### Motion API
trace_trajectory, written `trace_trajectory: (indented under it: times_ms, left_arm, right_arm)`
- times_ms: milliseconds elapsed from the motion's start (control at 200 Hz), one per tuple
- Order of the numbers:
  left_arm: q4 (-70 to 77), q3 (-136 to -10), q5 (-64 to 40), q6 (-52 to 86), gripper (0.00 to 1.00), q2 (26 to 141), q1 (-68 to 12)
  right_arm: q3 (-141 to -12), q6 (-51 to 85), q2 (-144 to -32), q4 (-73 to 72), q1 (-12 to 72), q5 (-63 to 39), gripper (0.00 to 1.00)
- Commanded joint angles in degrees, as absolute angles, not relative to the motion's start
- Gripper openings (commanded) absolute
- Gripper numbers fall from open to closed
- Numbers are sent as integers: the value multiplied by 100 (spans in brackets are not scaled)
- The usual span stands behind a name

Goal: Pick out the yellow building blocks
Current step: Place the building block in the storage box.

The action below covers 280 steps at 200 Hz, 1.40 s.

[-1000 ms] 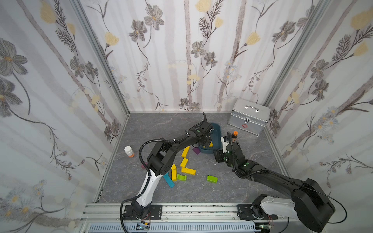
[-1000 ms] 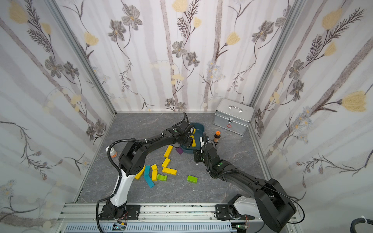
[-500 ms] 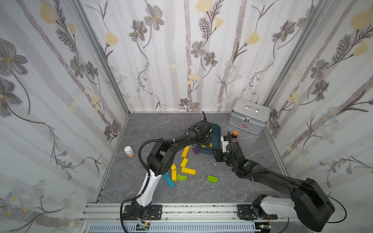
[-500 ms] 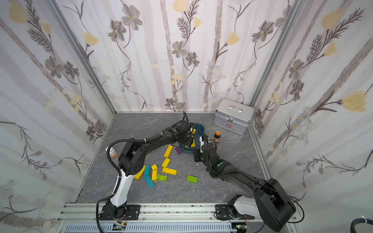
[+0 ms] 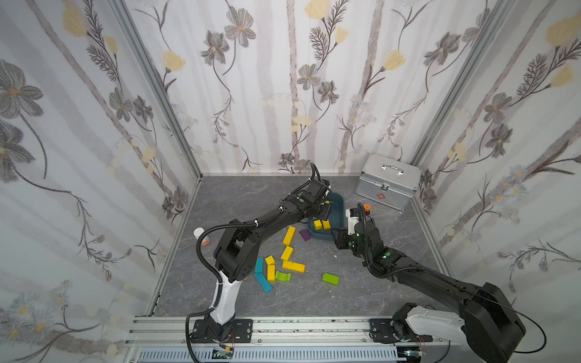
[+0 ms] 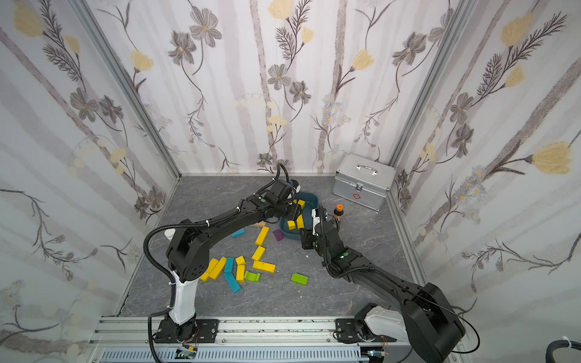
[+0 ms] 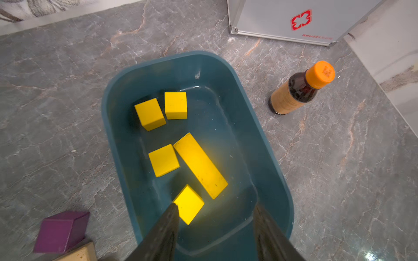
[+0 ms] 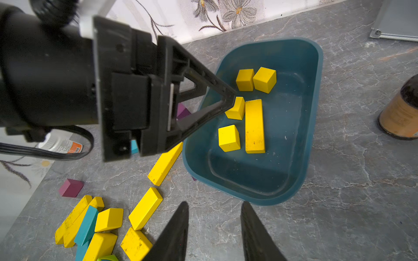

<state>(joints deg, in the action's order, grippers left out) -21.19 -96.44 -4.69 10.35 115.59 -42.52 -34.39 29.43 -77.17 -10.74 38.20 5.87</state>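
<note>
Hovering over bare desk (image 8: 339, 203), the right claw (image 8: 214, 205) has its jaws partly apart with nothing between them; to the left of it, loose yellow building blocks (image 8: 146, 208) lie on the desk, bars and shorter pieces, some touching one another and mixed with teal blocks (image 8: 87, 221); a long yellow bar (image 8: 166, 165) lies close by the wall of the teal bin (image 8: 312, 113), which stands just ahead of the right claw's tips; over the bin hangs the left claw (image 7: 214, 208), jaws well apart and gripping nothing; under it, on the bin's floor, a yellow cube (image 7: 188, 203) lies beside one fingertip (image 7: 173, 212) and clear of the other; just past the tips a second yellow bar (image 7: 200, 165) lies flat with another cube (image 7: 164, 160) by its far end; two more cubes (image 7: 176, 105) sit side by side farther on; back beside the left claw, outside the bin, a purple block (image 7: 61, 230) rests by a pale tan block (image 7: 77, 253); beyond the bin stand a brown bottle (image 7: 300, 90) with an orange cap and, farthest, a silver case (image 7: 294, 20).
</note>
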Motion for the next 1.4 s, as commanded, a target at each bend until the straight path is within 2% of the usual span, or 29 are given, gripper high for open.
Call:
trace_trajectory:
  times_ms: [0, 365, 694, 1064, 1394]
  left_arm:
    - [-1904, -9440, -447, 1020, 54, 11232, -4220]
    - [-1857, -8369, -415, 848, 53, 9915, -3880]
    - [-1667, -6764, -613, 1195, 52, 8685, -3481]
    - [-1726, -5312, -273, 1393, 53, 7017, -3174]
    - [-1973, -4479, -88, 1664, 53, 6144, -3125]
  right_arm:
    - [-3572, 3014, -7716, -1145, 3894, 565, 40]
    - [-4216, 2961, -8201, -1138, 4260, 729, 38]
    - [-4880, 2927, -8789, -1082, 4726, 753, 39]
    - [-5529, 2927, -9632, -1003, 4890, 649, 42]
    - [-5739, 2919, -10030, -902, 5149, 535, 42]
